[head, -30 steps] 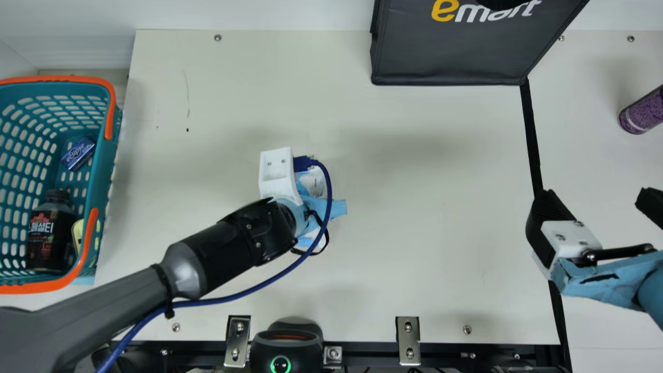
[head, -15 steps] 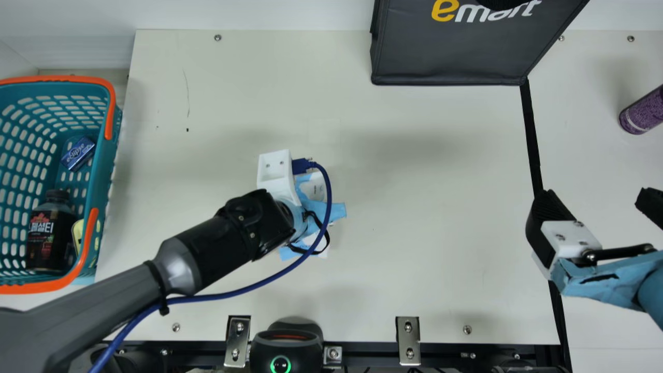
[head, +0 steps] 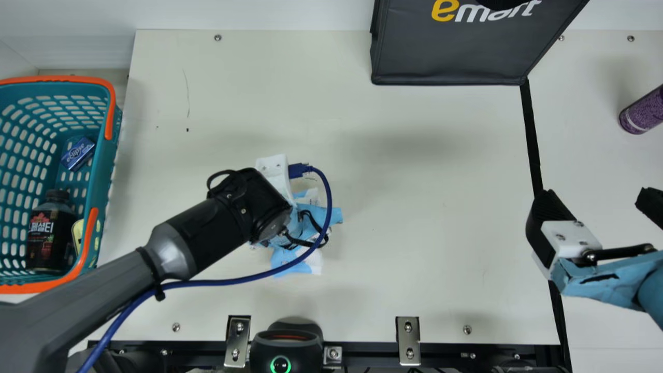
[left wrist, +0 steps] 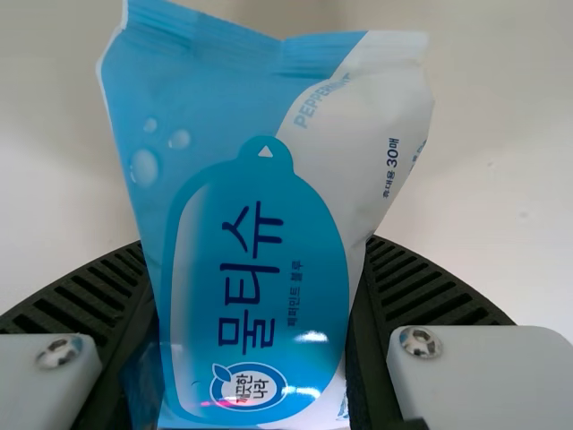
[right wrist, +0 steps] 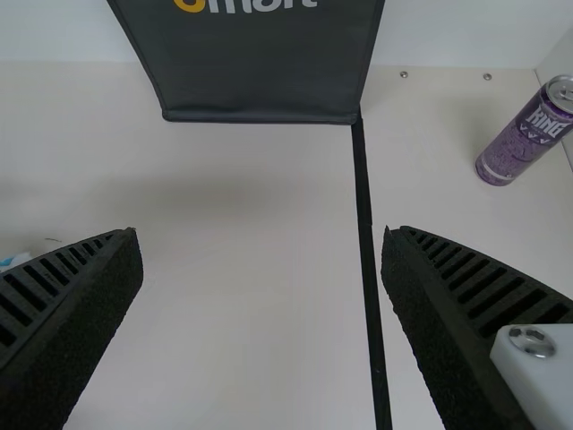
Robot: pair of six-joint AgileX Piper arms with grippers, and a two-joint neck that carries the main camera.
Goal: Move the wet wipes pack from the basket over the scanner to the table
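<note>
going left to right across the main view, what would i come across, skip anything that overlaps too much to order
teal basket → wet wipes pack → black bag → purple can

Main view: cream tabletop [head: 414, 207], white back wall [head: 259, 13] behind, side wall [head: 8, 57] meeting it at left. Black strip [head: 533, 140] runs down tabletop's right part. Dark rail [head: 373, 352] and metal brackets [head: 408, 342] along near edge. Thin scratch [head: 187, 93] far left. Soft, blurry-edged shadows [head: 409, 145].
</note>
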